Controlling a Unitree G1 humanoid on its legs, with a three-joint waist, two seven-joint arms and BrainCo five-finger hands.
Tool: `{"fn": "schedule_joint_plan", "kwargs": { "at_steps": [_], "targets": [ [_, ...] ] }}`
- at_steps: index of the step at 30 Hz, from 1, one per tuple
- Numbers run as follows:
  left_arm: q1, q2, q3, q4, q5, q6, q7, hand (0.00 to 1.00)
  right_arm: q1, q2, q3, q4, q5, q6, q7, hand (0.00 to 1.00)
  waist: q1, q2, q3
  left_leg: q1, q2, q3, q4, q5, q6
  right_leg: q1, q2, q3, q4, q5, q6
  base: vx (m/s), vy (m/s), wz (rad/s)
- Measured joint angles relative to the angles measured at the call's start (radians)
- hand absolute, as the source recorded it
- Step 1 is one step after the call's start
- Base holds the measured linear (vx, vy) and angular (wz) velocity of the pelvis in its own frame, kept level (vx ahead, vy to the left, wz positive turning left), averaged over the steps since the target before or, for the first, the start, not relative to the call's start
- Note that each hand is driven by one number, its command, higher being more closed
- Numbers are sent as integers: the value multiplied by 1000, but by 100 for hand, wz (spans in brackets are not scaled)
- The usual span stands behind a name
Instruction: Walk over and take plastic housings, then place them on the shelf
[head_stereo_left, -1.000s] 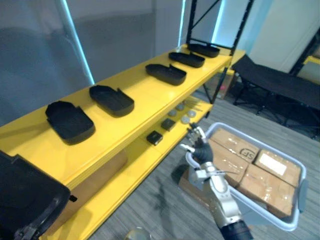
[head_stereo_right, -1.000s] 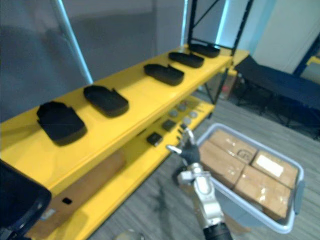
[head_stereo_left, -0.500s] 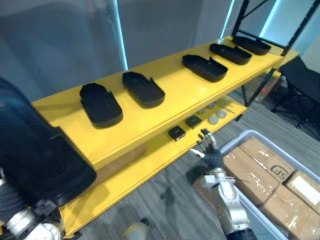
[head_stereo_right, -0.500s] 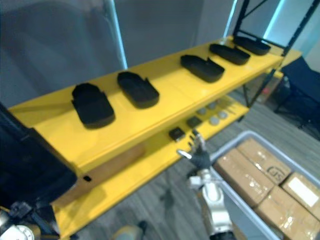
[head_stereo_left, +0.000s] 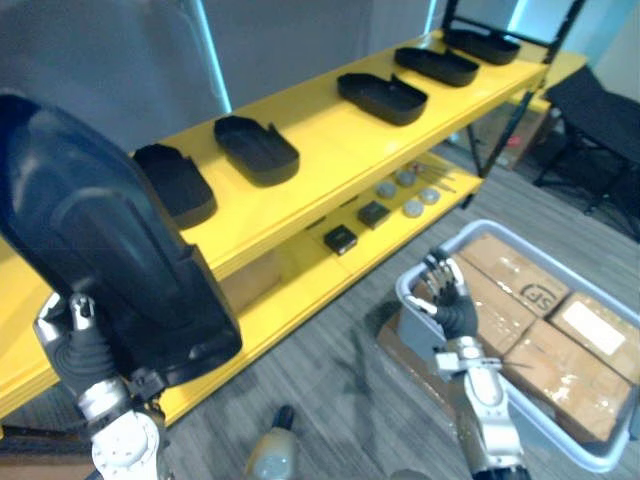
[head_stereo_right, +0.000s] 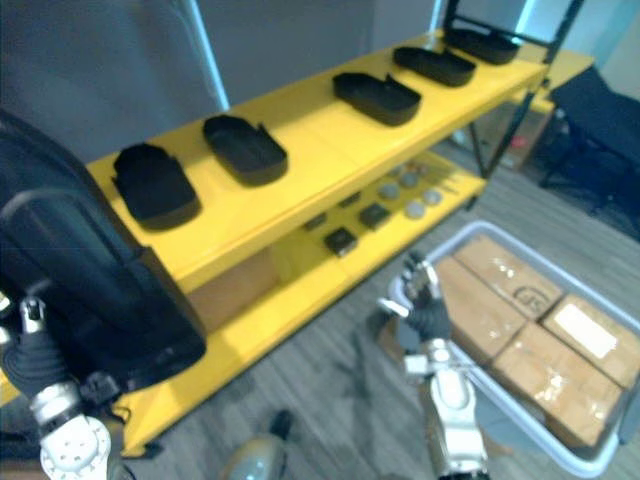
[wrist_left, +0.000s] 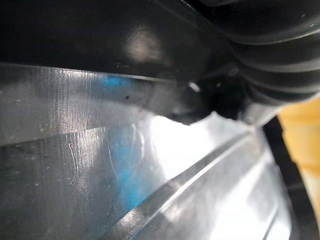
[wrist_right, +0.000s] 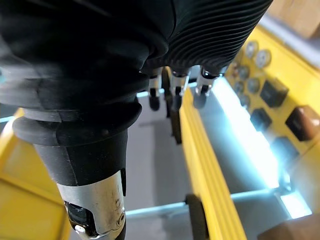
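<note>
In front of me is a long yellow shelf (head_stereo_left: 318, 138) with a low board (head_stereo_left: 300, 285) under the top one. Behind it is a grey wall (head_stereo_left: 110, 50) with a thin bright blue light strip (head_stereo_left: 214, 55) running up it. A black post (head_stereo_left: 505, 120) holds up the far end of the shelf. The floor (head_stereo_left: 330, 380) is grey carpet with thin stripes. On the floor to my right sits a grey tub (head_stereo_left: 410, 300) full of brown boxes (head_stereo_left: 580, 370). Past it stands a dark folding bed (head_stereo_left: 600, 110).
</note>
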Motion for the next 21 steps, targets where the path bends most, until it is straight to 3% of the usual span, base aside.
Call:
{"fn": "schedule_joint_plan", "kwargs": {
  "at_steps": [2,3,4,5,6,7,8,9,10,11,13,14,15,17,19,20,21],
  "targets": [
    [-1,0,14,-4,6,0,9,100,-2,6,1,0,0,-14,9,0,4,-5,-4,-23,-19,21,37,-14,9,6,-19,-5,0,-5,8,17,100,23],
    [-1,1,42,-15,5,0,6,100,-5,20,1,0,0,-21,8,0,9,-31,-9,-56,-51,29,93,-40,29,7,-46,-8,-3,-11,13,66,162,35],
    [-2,3,55,-22,5,1,3,100,-5,27,0,0,0,-24,5,0,12,-40,-12,-70,-65,50,126,-58,54,18,-56,-10,-12,-13,16,156,166,44],
    [-2,12,76,-37,6,0,0,100,-1,33,-9,0,0,-27,-1,0,12,-57,-18,-69,-98,88,174,-113,101,66,-73,-22,-15,-12,9,190,138,48],
    [-20,10,83,-31,5,-1,1,100,-7,26,-16,1,0,-34,-2,0,11,-47,-21,-70,-110,71,213,-145,69,9,-103,8,171,7,-41,187,160,54],
    [-29,12,84,-28,5,3,3,100,-7,26,-17,2,0,-35,-3,0,12,-45,-23,-66,-114,60,220,-153,75,-43,-118,45,273,42,-65,152,213,52],
    [-37,19,99,-35,8,4,5,100,-17,33,-14,2,-1,-39,0,0,14,-55,-30,-45,-121,49,207,-161,86,-128,-135,114,429,139,-87,198,183,34],
    [-38,33,120,-40,14,6,14,100,-45,43,-9,5,-1,-41,4,0,19,-59,-21,-6,-118,38,177,-167,99,-182,-152,151,542,240,-77,233,123,19],
    [-39,45,122,-40,14,9,26,100,-62,45,-8,8,-1,-45,8,0,21,-63,-20,15,-115,36,166,-167,115,-203,-155,158,592,234,-77,301,43,1],
    [-40,58,130,-40,14,21,57,100,-104,40,-8,14,-1,-59,21,0,25,-59,-17,58,-98,30,154,-179,125,-231,-145,146,643,134,-90,238,15,-4],
    [-47,59,144,-39,13,21,89,100,-173,21,-8,13,-2,-85,27,0,25,-41,-16,105,-66,25,142,-188,118,-242,-103,93,559,49,-89,270,15,2],
    [-84,62,160,-31,12,21,105,100,-239,-13,-8,13,-1,-103,26,0,26,-23,-19,120,-36,13,140,-205,107,-252,-45,85,383,27,-91,286,-27,16],
    [-106,68,164,-27,10,22,114,100,-271,-30,-8,13,-2,-103,24,0,28,-20,-20,121,-29,4,141,-212,102,-262,-23,100,299,29,-88,264,-93,39],
    [-204,106,150,16,3,36,135,100,-347,-84,-13,-3,0,-89,3,0,25,-20,-20,106,-29,-68,161,-241,77,-282,52,261,48,68,-40,186,-140,83],
    [-237,107,126,31,1,53,137,100,-360,-95,-11,-29,2,-54,6,0,23,-36,-35,100,-40,-141,161,-267,56,-273,63,329,17,96,-42,183,-305,124],
    [-219,104,119,8,-5,61,134,100,-362,-96,6,-75,3,-29,6,0,29,-68,-61,87,-50,-166,157,-286,33,-273,61,325,1,129,-27,306,-502,121],
    [-204,86,115,-2,-8,66,131,100,-364,-102,14,-99,3,-21,7,0,30,-65,-68,88,-43,-189,157,-293,18,-267,63,302,9,173,-6,299,-429,98]
  ]
}}
